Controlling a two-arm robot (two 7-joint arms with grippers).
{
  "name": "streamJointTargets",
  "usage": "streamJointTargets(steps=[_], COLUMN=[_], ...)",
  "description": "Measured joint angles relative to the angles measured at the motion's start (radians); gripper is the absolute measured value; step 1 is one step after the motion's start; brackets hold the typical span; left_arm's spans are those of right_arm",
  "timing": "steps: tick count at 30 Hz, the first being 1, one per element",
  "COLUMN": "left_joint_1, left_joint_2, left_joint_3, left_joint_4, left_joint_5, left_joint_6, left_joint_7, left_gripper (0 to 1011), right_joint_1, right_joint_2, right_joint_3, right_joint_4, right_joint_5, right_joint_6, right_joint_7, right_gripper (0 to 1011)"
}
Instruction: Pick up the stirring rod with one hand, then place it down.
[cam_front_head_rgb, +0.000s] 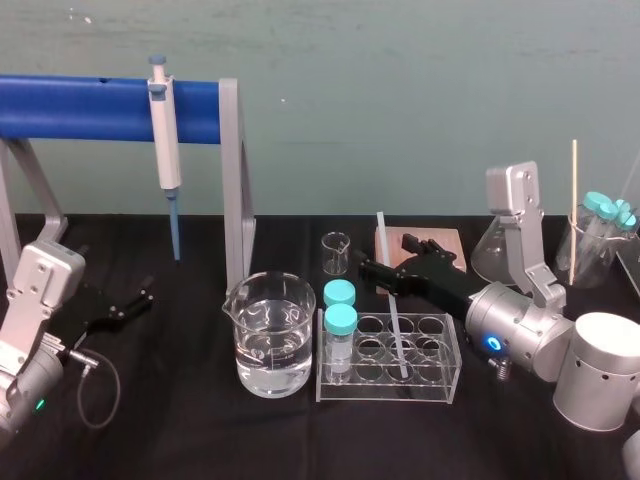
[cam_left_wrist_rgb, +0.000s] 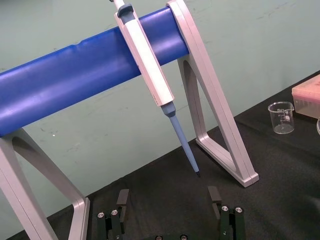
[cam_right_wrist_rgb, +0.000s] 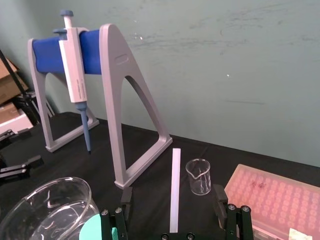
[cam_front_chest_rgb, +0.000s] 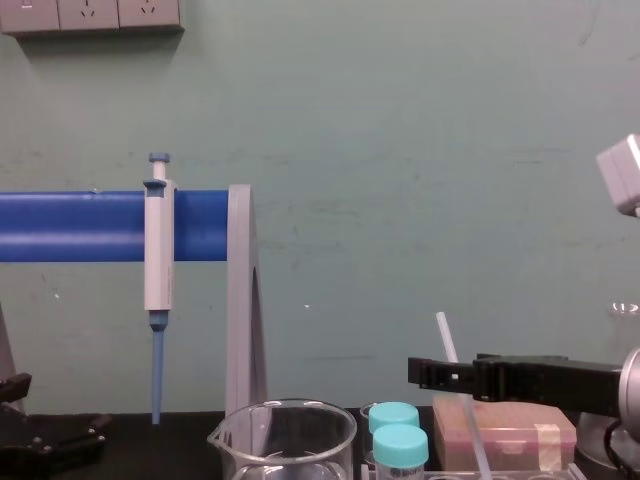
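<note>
Rod (cam_front_head_rgb: 397, 330) stands slanted in rack (cam_front_head_rgb: 445, 392): foot in a well, top leaning toward the back wall, long axis steep. Right claw (cam_right_wrist_rgb: 172, 197) straddles it partway up, jaws wide, one finger on each side, neither touching. Rod sits about centred in the gap, so closing across its axis looks like the next need. Left claw (cam_left_wrist_rgb: 169, 202) is wide too, parked low over bench (cam_front_head_rgb: 180, 440), well apart to the left by stand (cam_front_head_rgb: 232, 170).

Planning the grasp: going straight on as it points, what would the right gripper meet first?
Likely the thin white translucent stirring rod, standing within the open right gripper; a small glass beaker sits beyond.
</note>
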Motion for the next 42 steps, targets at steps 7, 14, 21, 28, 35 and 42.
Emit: streamJointTargets(steps=[7, 14, 21, 28, 35, 42], left_joint_1=[0.0, 0.0, 0.0, 0.0, 0.0, 0.0], left_joint_2=[0.0, 0.0, 0.0, 0.0, 0.0, 0.0], left_joint_3=[0.0, 0.0, 0.0, 0.0, 0.0, 0.0], left_joint_4=[0.0, 0.0, 0.0, 0.0, 0.0, 0.0], left_joint_5=[0.0, 0.0, 0.0, 0.0, 0.0, 0.0], left_joint_6=[0.0, 0.0, 0.0, 0.0, 0.0, 0.0], left_joint_7=[0.0, 0.0, 0.0, 0.0, 0.0, 0.0], left_gripper=[1000, 1000, 1000, 1000, 1000, 1000], right_joint_1=[0.001, 0.001, 0.0, -0.001, -0.001, -0.001], right_joint_2=[-0.005, -0.003, -0.003, -0.002, -0.002, -0.001], right_joint_3=[0.0, 0.0, 0.0, 0.001, 0.001, 0.001], right_joint_4=[0.006, 0.004, 0.003, 0.002, 0.002, 0.001], right_joint_5=[-0.018, -0.013, -0.012, -0.01, -0.009, -0.008], right_joint_6=[0.0, -0.001, -0.001, -0.002, -0.002, -0.002], right_joint_7=[-0.003, -0.004, -0.004, -0.005, -0.005, -0.005], right_gripper=[1003, 995, 826, 626, 396, 194])
